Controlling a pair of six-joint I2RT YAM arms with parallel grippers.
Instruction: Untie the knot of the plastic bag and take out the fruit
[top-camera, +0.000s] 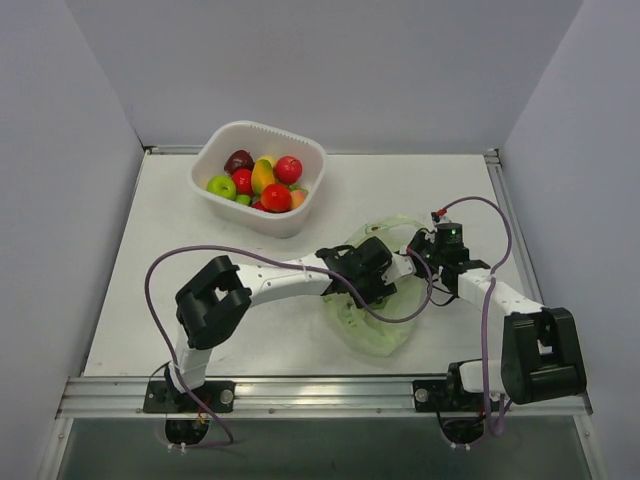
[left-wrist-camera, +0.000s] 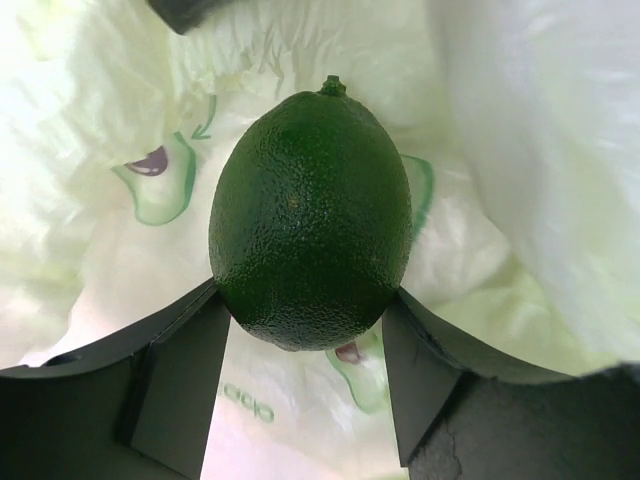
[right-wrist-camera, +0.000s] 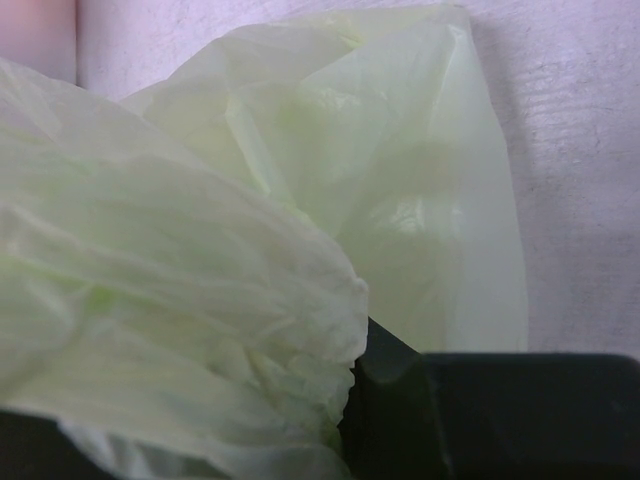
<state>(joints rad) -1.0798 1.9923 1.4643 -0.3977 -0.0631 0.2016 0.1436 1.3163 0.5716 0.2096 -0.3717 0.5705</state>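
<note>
1. The table (top-camera: 150, 300) carries everything; the plastic bag (top-camera: 375, 335) lies on it, crumpled and open-mouthed.
2. The white basket (top-camera: 285, 222) stands well beyond the bag, off to its far left, and holds a pile of fruit (top-camera: 262, 180).
3. No knot shows on the bag in any view, so I judge the untying done.
4. The right gripper (top-camera: 432, 248) is at the bag's right rim. It is closed, apparently pinching a fold of film to hold the mouth open.
5. The left gripper (top-camera: 362, 275) reaches into the bag's middle. Its fingers (left-wrist-camera: 185, 380) bear on both lower flanks of the dark green fruit (left-wrist-camera: 310, 210): a grip by the tips only.
6. That fruit is inside the bag, stem end away from the wrist.
7. Risks:
   - The fruit is rounded and held low on its sides, so it could squirt forward out of the tips when lifted.
   - Loose film could get caught between finger and fruit, and the whole bag would then rise with it.
   - If the right pinch slips, the mouth may fall shut over the left wrist.
8. What each view adds:
   - The top view alone shows the basket and where each arm sits against the bag, but the fruit in the bag is hidden there.
   - Only the left wrist view shows that fruit and the finger contact.
   - The right wrist view shows crumpled film against one dark finger and little else.
</note>
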